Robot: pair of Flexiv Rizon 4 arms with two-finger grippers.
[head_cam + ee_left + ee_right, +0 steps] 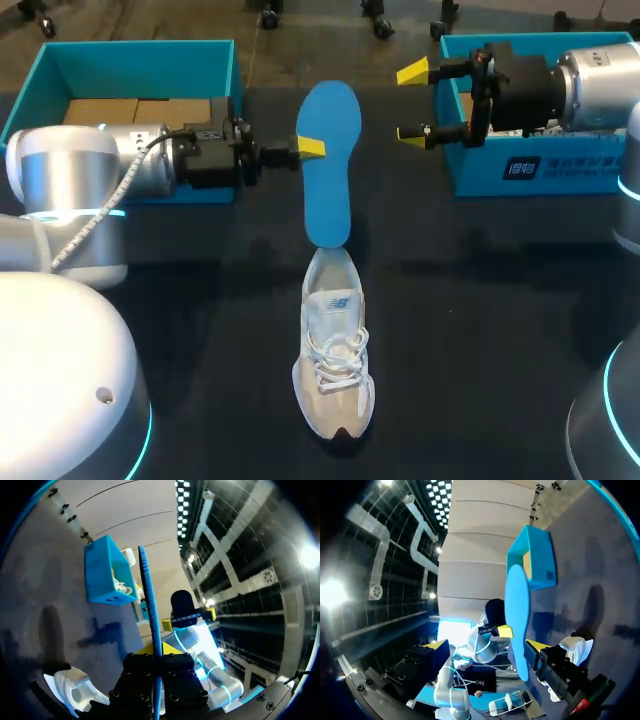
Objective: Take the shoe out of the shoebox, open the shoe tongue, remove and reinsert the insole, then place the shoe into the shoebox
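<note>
There's the left gripper (311, 148) pinched onto one edge of the blue insole (330, 150), whose long axis lines up with the sneaker (335, 360) on the table, near end at its heel opening. The right gripper (412, 103) hangs wide open, empty, just beside the insole

Black table (500, 300), brown cardboard pieces (135, 110) toward its far left corner

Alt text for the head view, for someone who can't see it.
The left gripper holds a blue insole by its edge above a table, one end meeting the heel of a pale sneaker. The right gripper hangs open beside it; blue shoeboxes sit at both far corners.
</note>
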